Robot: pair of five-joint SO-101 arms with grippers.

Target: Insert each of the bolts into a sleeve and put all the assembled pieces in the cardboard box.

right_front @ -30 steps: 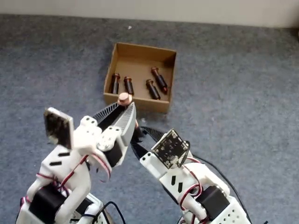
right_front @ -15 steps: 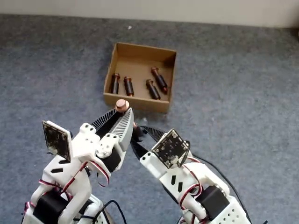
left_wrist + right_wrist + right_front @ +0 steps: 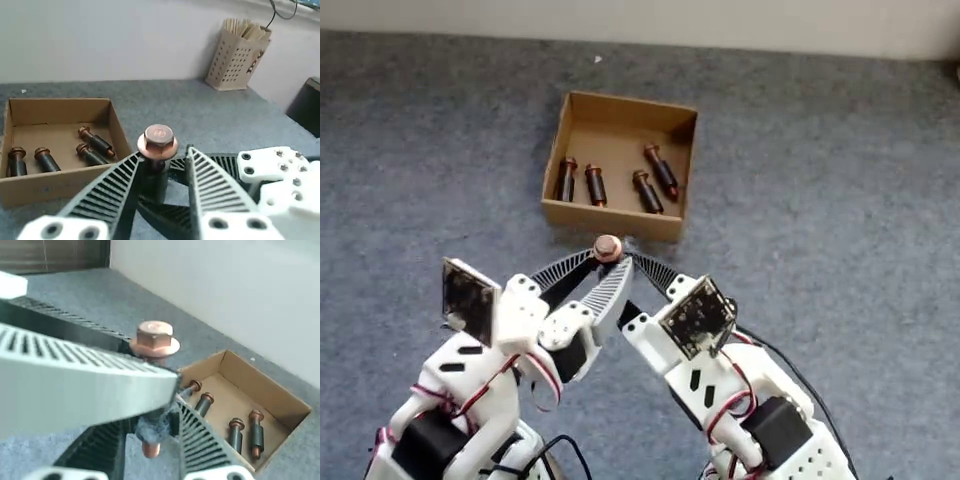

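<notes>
A bolt with a copper head [image 3: 607,247] stands upright just in front of the cardboard box [image 3: 620,222]. My left gripper [image 3: 603,264] is opening around the bolt [image 3: 158,140] below its head. The shank runs down through a dark sleeve [image 3: 150,426], and the copper tip [image 3: 150,449] pokes out underneath. My right gripper [image 3: 152,434] is shut on that sleeve from the other side and shows in the high view [image 3: 628,276] against the left one. Several assembled pieces [image 3: 655,180] lie in the box [image 3: 55,182].
Grey carpet [image 3: 820,200] covers the table all around the box. A perforated wooden holder [image 3: 240,47] stands by the back wall, far off to the right. The box's open top [image 3: 280,390] lies just beyond both grippers.
My left gripper carried the bolt back from the box's front wall and to the right, over the right gripper. The right gripper shifted slightly and now meets it at the sleeve.
</notes>
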